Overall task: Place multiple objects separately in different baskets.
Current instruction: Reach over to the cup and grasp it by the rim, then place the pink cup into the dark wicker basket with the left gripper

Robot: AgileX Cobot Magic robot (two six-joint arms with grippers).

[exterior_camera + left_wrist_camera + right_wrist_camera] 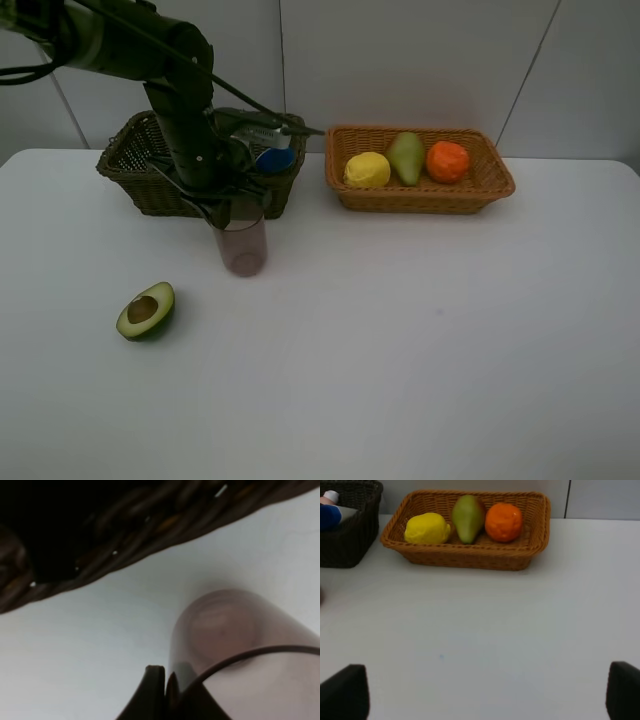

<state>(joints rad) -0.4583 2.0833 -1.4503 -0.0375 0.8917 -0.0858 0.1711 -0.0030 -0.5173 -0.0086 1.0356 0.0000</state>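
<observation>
A translucent pinkish cup stands upright on the white table just in front of the dark brown-green basket. My left gripper is at its rim, shut on the cup's wall; one finger presses the outside of the cup. A blue and white bottle lies in the dark basket. The lemon, green-red pear and orange lie in the orange-tan basket. The avocado half lies cut side up at the front left. My right gripper is open and empty above the table. The pink bottle and black pump bottle are hidden.
The left arm reaches over the dark basket and covers much of its inside. Both baskets stand at the back of the table near the wall. The dark basket's woven wall is close behind the cup.
</observation>
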